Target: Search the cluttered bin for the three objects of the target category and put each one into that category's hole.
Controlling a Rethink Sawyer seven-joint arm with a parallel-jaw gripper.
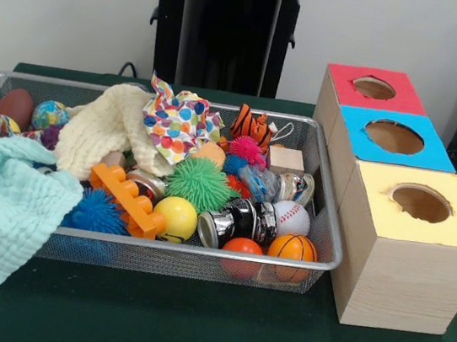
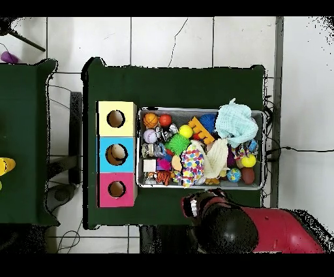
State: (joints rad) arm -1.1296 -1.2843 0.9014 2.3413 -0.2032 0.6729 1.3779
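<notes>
A wire bin [image 1: 200, 250] [image 2: 202, 110] holds a jumble of toys. At its front right lie a small basketball [image 1: 292, 248], a baseball [image 1: 290, 216] and an orange ball [image 1: 243, 248]. A yellow ball [image 1: 175, 216], a green spiky ball [image 1: 200, 182], a shiny can [image 1: 238, 221] and an orange block [image 1: 126, 199] sit mid-bin. Beside the bin stand a red box [image 1: 342, 89], a blue box [image 1: 356, 142] and a yellow box [image 1: 376, 213], each with a round hole on top. The arm's red and black bulk [image 2: 225, 225] shows, outside the bin; the gripper shows too.
A mint cloth [image 1: 2, 207] hangs over the bin's front left corner. A cream cloth [image 1: 107, 128] and a dotted cloth [image 1: 176, 121] cover toys behind it. A tiger toy [image 1: 252, 126], a wooden cube [image 1: 285, 159] and a brown football [image 1: 16, 105] lie along the back.
</notes>
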